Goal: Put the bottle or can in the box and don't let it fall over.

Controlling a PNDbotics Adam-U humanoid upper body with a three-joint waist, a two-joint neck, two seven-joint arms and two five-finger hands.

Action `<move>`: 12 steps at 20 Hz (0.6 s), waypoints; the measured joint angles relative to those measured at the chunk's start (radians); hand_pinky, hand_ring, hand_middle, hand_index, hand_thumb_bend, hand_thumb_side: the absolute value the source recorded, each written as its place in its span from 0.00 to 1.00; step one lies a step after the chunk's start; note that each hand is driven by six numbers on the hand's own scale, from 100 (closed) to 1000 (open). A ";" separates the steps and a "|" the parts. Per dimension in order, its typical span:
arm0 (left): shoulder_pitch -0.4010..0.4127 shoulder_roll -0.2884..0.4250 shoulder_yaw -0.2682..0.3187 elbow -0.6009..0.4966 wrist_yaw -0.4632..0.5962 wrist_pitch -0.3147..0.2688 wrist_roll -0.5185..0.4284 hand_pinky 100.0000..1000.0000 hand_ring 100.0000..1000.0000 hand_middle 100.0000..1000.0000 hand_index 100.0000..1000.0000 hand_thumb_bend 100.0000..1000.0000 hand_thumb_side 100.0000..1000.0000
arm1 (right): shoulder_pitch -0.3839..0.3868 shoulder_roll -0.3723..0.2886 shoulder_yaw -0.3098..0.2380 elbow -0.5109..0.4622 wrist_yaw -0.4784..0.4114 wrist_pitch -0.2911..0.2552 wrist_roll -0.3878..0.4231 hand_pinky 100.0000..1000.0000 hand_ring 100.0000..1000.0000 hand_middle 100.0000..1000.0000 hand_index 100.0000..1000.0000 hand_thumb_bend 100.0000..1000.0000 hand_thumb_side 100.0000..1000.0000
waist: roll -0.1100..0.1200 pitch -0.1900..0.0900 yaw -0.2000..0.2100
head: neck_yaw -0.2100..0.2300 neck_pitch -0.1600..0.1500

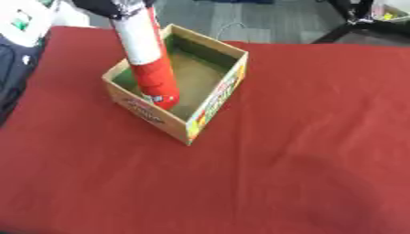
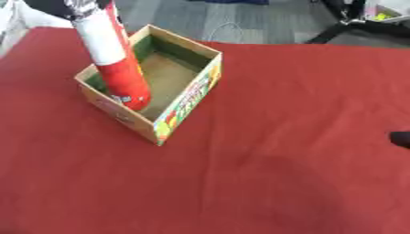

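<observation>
The box [image 1: 210, 101] sits on the table [image 1: 304, 137], toward its far left. The can [image 1: 152, 68] stands inside the box at its left side, leaning slightly, lower end in the box, top held by the left hand [image 1: 108, 7] above.

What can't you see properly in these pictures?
- Left hand: cut off by the top edge in both views; its fingers around the can's top are mostly out of frame.
- Can: its label is too blurred to read; whether its bottom touches the box floor cannot be told.
- Box: printing on its side is blurred.
- Right hand: only a dark tip at the right edge of the right eye view.
</observation>
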 measured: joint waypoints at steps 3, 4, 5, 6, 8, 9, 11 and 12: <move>0.000 0.000 0.001 0.005 0.002 -0.002 -0.002 1.00 1.00 1.00 1.00 0.17 0.86 | 0.000 0.000 0.000 0.000 -0.004 0.002 0.000 0.83 0.76 0.66 0.86 0.00 0.47 | 0.001 -0.003 0.000 | 0.000 0.000; 0.000 0.000 0.002 0.006 0.004 -0.003 -0.002 1.00 1.00 1.00 1.00 0.17 0.86 | 0.000 0.000 0.000 0.000 -0.005 0.003 0.000 0.83 0.76 0.66 0.86 0.00 0.47 | 0.002 -0.003 0.000 | 0.000 0.000; 0.000 0.000 0.002 0.006 0.008 -0.003 -0.002 0.99 1.00 1.00 0.99 0.16 0.86 | 0.000 0.000 0.000 0.000 -0.005 0.004 0.000 0.83 0.76 0.66 0.86 0.00 0.47 | 0.003 -0.003 -0.001 | 0.000 0.000; 0.000 0.000 0.004 0.006 0.012 -0.003 -0.001 0.98 0.99 1.00 0.97 0.15 0.84 | 0.000 0.000 0.000 0.000 -0.006 0.006 0.001 0.83 0.76 0.66 0.86 0.00 0.47 | 0.003 -0.003 -0.001 | -0.001 0.000; 0.000 0.000 0.008 0.009 0.019 -0.002 0.006 0.96 0.98 0.98 0.95 0.13 0.83 | 0.000 0.000 0.000 0.000 -0.007 0.007 0.001 0.83 0.76 0.66 0.86 0.00 0.47 | 0.003 -0.003 -0.002 | -0.002 0.001; 0.000 0.000 0.008 0.010 0.024 -0.001 0.011 0.93 0.96 0.96 0.94 0.10 0.82 | 0.000 0.000 0.000 0.000 -0.007 0.007 0.001 0.83 0.76 0.66 0.86 0.00 0.47 | 0.003 -0.003 -0.002 | -0.003 0.001; 0.001 0.000 0.008 0.011 0.036 0.002 0.021 0.87 0.92 0.91 0.91 0.00 0.79 | 0.000 0.000 0.000 0.000 -0.007 0.008 0.001 0.83 0.76 0.66 0.86 0.00 0.47 | 0.003 -0.004 -0.002 | -0.005 0.003; 0.002 0.000 0.008 0.011 0.045 0.007 0.025 0.85 0.91 0.90 0.90 0.00 0.77 | 0.000 0.000 0.000 0.000 -0.007 0.008 0.000 0.83 0.76 0.66 0.86 0.00 0.47 | 0.003 -0.006 -0.002 | -0.007 0.006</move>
